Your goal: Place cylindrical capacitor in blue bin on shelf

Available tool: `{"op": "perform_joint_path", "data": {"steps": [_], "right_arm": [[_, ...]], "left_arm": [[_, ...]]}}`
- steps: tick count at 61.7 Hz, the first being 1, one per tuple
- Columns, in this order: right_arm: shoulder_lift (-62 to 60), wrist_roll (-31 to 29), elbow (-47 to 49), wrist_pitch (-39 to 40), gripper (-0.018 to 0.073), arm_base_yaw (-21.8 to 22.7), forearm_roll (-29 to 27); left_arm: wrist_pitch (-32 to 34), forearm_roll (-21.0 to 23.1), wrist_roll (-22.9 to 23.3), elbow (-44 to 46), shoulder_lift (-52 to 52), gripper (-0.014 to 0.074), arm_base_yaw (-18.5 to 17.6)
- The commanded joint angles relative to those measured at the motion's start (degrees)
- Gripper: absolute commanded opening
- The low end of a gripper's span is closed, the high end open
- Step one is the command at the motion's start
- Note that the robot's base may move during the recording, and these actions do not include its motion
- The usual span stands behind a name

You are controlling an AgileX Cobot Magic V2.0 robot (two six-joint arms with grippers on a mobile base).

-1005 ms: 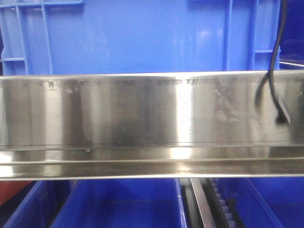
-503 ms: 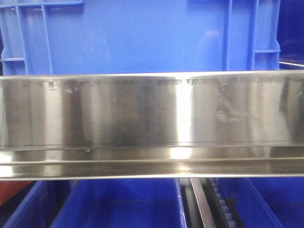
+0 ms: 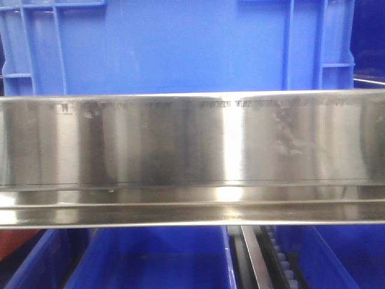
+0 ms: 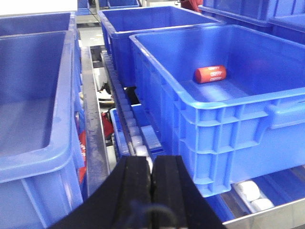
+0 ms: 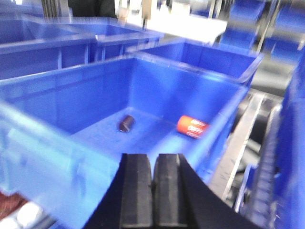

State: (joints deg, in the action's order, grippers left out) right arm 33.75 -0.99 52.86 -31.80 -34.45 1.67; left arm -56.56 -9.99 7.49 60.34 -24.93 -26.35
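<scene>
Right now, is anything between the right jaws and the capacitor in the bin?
Only the bin's near wall. The capacitor already lies on the blue bin floor beside a red cylinder; the right gripper, jaws shut and empty, sits outside it.

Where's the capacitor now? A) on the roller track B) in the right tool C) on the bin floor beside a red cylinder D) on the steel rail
C: the right wrist view shows the capacitor lying on the floor of the bin, apart from the red cylinder; the right tool is shut and empty.
</scene>
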Motion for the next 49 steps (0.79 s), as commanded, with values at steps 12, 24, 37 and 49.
{"op": "perform_joint_path", "data": {"steps": [12,24,37,49], "right_arm": [[-13.5,0.2,-10.9,3.9,-0.0162,0.0,1.1],[-16.6,0.2,-14.7,4.6,-0.0162,0.0,1.1],[-16.6,0.2,-14.8,5.3,-0.0162,0.0,1.1],[-16.6,0.2,-14.8,5.3,-0.0162,0.0,1.1]], "left_arm": [[3.0,-0.4,0.4,-3.4,0.3,-0.0111,0.1],[3.7,-0.4,0.4,-5.1,0.3,-0.0111,0.1],[3.7,-0.7,0.4,-5.1,0.3,-0.0111,0.1],[3.7,-0.7,0.4,-5.1,0.3,-0.0111,0.1]]}}
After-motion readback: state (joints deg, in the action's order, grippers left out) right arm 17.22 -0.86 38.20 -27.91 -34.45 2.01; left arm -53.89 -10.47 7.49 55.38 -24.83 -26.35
